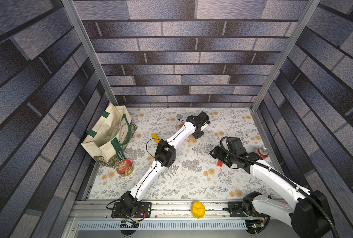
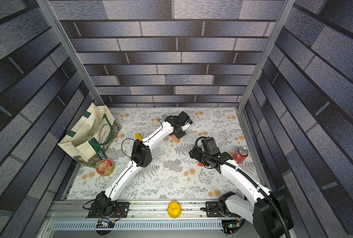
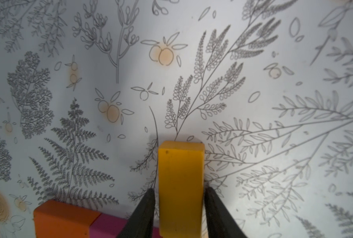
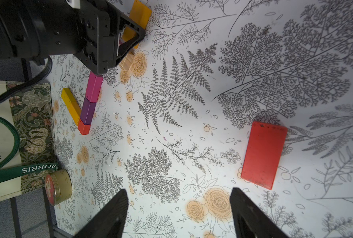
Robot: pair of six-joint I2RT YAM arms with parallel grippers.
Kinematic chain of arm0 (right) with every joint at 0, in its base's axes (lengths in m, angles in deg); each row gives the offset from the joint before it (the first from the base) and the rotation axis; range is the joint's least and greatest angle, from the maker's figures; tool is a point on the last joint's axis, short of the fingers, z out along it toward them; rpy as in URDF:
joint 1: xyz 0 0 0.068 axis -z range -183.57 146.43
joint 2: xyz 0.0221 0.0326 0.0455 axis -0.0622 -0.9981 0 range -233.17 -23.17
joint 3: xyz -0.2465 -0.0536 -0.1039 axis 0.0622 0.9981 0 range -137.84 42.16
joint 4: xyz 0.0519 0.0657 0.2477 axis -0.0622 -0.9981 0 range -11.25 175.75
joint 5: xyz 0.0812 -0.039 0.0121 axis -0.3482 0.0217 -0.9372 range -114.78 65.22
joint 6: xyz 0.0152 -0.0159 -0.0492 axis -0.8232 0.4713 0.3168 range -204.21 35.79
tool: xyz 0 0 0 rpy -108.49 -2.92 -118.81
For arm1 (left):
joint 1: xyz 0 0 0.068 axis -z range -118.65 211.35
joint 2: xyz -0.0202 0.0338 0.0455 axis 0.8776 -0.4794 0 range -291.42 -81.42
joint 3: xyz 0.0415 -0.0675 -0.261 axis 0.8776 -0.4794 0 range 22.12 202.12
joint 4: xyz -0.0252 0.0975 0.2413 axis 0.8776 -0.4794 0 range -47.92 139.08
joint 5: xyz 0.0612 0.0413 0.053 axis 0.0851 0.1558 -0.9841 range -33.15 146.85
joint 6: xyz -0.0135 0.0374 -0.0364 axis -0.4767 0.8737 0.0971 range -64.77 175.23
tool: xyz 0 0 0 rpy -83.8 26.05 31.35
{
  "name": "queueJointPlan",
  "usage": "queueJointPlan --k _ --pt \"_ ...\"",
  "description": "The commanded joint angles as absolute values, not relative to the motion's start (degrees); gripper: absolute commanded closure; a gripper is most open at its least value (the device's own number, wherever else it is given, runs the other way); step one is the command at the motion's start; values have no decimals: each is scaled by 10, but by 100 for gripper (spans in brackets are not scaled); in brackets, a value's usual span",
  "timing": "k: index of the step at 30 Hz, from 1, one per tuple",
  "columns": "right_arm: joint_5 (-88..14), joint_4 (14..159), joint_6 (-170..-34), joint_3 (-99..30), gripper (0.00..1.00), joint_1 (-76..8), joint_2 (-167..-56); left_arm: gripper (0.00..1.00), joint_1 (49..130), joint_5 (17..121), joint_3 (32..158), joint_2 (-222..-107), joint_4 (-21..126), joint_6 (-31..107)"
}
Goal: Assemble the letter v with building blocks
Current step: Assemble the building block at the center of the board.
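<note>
At the centre back of the floral worktop (image 1: 192,181), in both top views, the left tool (image 3: 178,188) points down over the blocks. Its wrist view shows an amber block (image 3: 180,185) between the two black fingers (image 3: 144,214). They stand narrowly apart, with a sliver of background showing between each finger and the block, so it does not look clamped. Whether the block rests on the worktop cannot be told. Just beside it, an orange block (image 3: 62,218) and a magenta block (image 3: 107,225) touch end to end. The right wrist view shows the letter v (image 4: 85,124) partly laid. A yellow block (image 4: 71,106) forms one short row. An orange-red block (image 4: 84,128), a purple block (image 4: 88,112) and the magenta block line up as the other row. The two rows meet at the orange-red end, and a plain wood block (image 4: 127,60) lies near the left tool. Right of centre in a top view, the right tool (image 1: 214,153) hangs wide open and empty, and a flat red block (image 4: 264,154) lies apart just ahead of it. A tote bag (image 1: 107,134) and a round tin (image 1: 124,167) sit at the left edge of the frame. A red can (image 1: 263,152) sits at the right edge, and a yellow lump (image 1: 197,209) lies on the front rail.
</note>
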State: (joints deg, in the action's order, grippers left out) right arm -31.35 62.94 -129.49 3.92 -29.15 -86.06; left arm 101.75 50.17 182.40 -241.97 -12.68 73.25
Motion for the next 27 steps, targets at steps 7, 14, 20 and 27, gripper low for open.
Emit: queueJointPlan --k 7,14,20,27 --pt "-320 633 -1302 49 20 -289 -859 36 1022 479 1822 -2431 -139 738" --pt "-317 629 -1301 47 20 -288 -851 14 1024 469 1825 -2411 -126 733" --pt "-309 604 -1294 38 20 -289 -834 4 1029 479 1835 -2377 -107 720" --pt "-290 565 -1281 11 19 -289 -800 0 1036 489 1859 -2322 -109 676"
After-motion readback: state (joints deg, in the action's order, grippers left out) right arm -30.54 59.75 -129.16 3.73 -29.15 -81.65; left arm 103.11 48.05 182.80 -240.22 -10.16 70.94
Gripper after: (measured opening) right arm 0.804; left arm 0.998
